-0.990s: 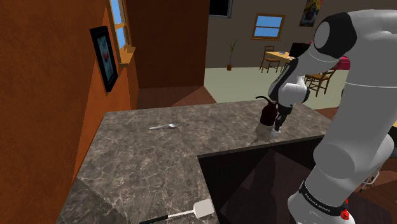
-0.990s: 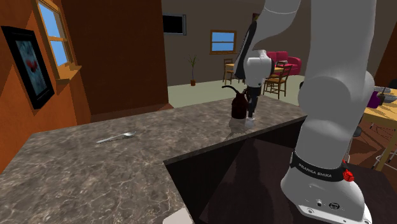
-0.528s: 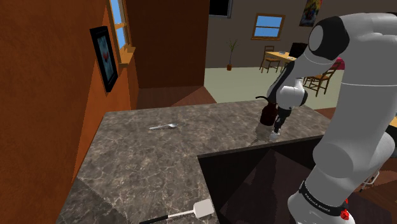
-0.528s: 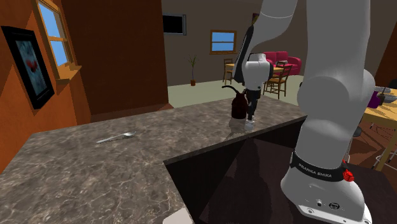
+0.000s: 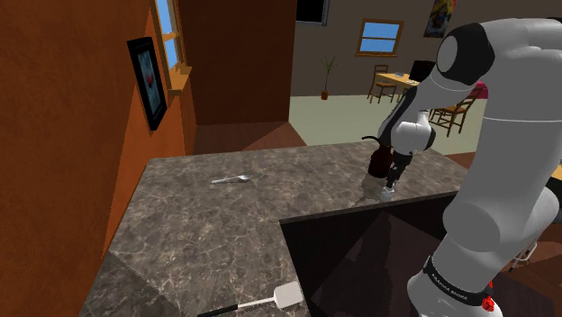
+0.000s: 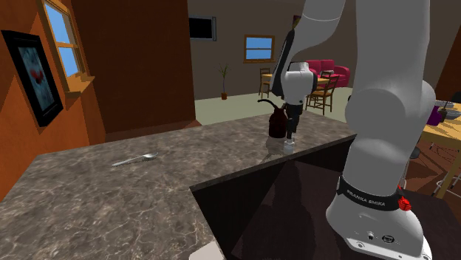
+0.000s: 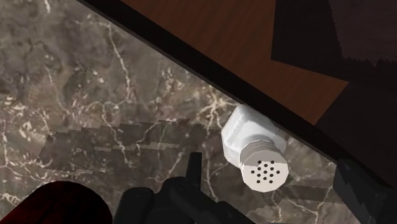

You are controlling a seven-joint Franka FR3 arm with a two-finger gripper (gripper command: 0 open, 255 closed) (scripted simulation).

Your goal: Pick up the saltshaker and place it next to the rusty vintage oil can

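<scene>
White saltshaker with perforated cap (image 7: pixel 254 149) being seen upright on dark marble counter (image 7: pixel 95 83), close to edge, near dark-red rusty oil can (image 7: pixel 54 203). Black gripper (image 7: pixel 270 165) being held apart around shaker, apparently not touching. Risk: shaker being clipped on lift-off and toppled over edge.

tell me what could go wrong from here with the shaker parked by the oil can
1. The saltshaker stands close to the counter edge, between the open fingers. A sideways nudge on lifting away could tip it over the edge.
2. The oil can sits right beside the gripper, so a swing towards it might knock it over.
</scene>
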